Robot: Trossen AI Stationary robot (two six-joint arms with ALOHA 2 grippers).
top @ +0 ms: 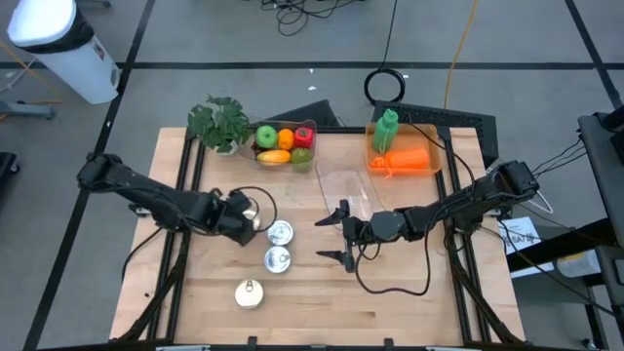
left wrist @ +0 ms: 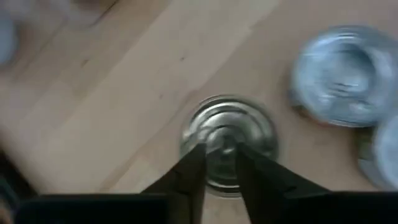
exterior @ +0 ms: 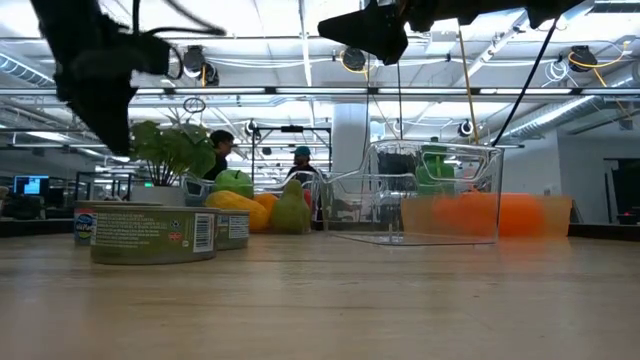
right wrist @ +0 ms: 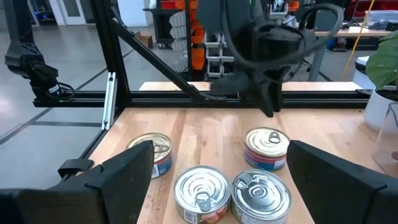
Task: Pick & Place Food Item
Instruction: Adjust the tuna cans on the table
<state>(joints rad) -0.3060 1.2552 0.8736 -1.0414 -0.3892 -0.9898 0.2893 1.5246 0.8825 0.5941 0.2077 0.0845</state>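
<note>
Left gripper [top: 255, 218]: at centre left of the high view, low over the counter [top: 409, 302]. In the left wrist view its fingers [left wrist: 193, 177] stand a little apart, over the lid of one can [left wrist: 229, 142]. They do not touch the lid.

Can under left gripper [top: 252, 220]: upright on the counter, lid up, partly hidden by the gripper in the high view.

Other cans: one [top: 280, 232] just right of the left gripper, one [top: 277, 258] just below it, one [top: 250, 293] lower, near the bottom edge of the counter. All stand upright, round lids up, the axis vertical.

Fruit group [top: 285, 144]: at upper centre of the counter, beside a small plant [top: 222, 122].

Clear container [top: 351, 190]: centre of the counter, right of the cans, well apart from them.

Right gripper [top: 339, 234]: at centre of the high view, just below the clear container. Its fingers [right wrist: 127, 171] are wide apart and hold nothing; they point to the left of the frame, toward the cans.

Orange items and green bottle [top: 388, 130]: at upper right of the counter.
</note>
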